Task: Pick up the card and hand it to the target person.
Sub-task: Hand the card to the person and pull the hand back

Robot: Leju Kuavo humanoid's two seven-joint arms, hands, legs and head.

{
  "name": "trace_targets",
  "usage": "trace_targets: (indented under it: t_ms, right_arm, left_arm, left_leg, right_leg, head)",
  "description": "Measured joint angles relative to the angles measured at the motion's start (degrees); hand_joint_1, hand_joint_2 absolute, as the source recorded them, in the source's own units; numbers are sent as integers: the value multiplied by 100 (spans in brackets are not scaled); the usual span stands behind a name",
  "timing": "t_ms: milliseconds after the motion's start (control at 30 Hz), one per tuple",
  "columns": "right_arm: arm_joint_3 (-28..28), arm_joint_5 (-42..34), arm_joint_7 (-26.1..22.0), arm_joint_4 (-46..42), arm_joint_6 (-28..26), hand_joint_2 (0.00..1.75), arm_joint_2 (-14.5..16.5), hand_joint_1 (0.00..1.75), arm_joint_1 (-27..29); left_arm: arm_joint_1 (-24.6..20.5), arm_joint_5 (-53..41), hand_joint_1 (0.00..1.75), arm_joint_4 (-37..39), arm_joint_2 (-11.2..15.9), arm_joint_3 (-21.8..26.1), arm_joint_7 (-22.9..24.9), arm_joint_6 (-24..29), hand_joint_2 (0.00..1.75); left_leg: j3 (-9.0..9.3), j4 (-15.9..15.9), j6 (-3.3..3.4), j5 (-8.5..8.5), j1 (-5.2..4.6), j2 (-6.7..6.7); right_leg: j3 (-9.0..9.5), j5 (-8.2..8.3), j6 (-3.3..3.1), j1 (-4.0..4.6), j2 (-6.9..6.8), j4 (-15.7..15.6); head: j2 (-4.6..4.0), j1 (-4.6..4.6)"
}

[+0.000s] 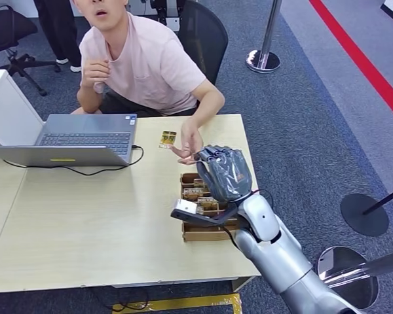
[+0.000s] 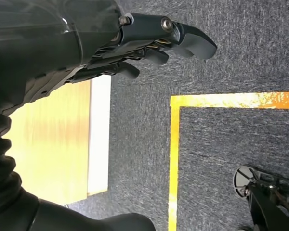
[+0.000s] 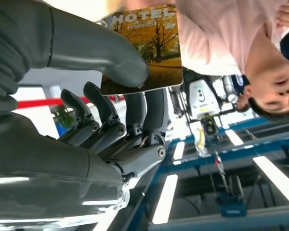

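Note:
My right hand is raised over the table's right side, palm turned away from the head view. In the right wrist view its thumb and fingers pinch a yellow card printed with "HOTEL" and autumn trees. The seated person in a pink shirt stretches a hand out to just beside my right hand. A second yellow card lies flat on the table near that hand. My left hand hangs beside the table edge with its fingers apart and nothing in them.
A brown card box with several cards sits under my right forearm. An open laptop with a black cable stands at the table's left. Metal stanchion bases stand on the carpet to the right. Yellow floor tape runs below the table.

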Motion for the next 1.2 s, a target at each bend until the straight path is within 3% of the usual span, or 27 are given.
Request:
trace_targets:
  t_ms: [200, 433, 700, 1100, 1200]
  right_arm:
    - [-279, 193, -64, 787, -126, 175, 471, 150, -483]
    - [-506, 695, 97, 1437, -126, 175, 755, 150, -786]
    - [-577, 823, 201, 1876, -126, 175, 808, 150, -994]
    - [-622, 880, 209, 1855, -126, 175, 817, 150, -993]
    - [-665, 889, 212, 1875, -126, 175, 825, 38, -1009]
  left_arm:
    - [-16, -73, 0, 11, 12, -73, -36, -32, 175]
    - [-28, -147, 0, 24, 20, -146, -56, -71, 175]
    - [-47, -169, 0, 30, 12, -166, -24, -115, 175]
    - [-49, -164, 0, 33, 9, -161, -17, -122, 175]
    - [-47, -180, 0, 26, 4, -177, -34, -86, 175]
  left_leg:
    - [-5, 7, -4, 1, 0, -2]
    - [-9, 8, -3, 3, 0, -15]
    - [-11, 9, -3, 5, 0, -26]
    - [-10, 8, -3, 3, 0, -28]
    - [-19, 6, -2, 11, 1, -26]
  right_leg:
    - [-4, -4, 0, -1, -2, 10]
    - [-3, -6, 0, -1, -15, 9]
    - [-2, -7, 0, -1, -27, 8]
    - [1, -9, 1, -1, -29, 8]
    - [-9, 0, -4, 1, -27, 4]
  head:
    - [0, 0]
    - [0, 0]
    - [0, 0]
    - [0, 0]
    - [0, 0]
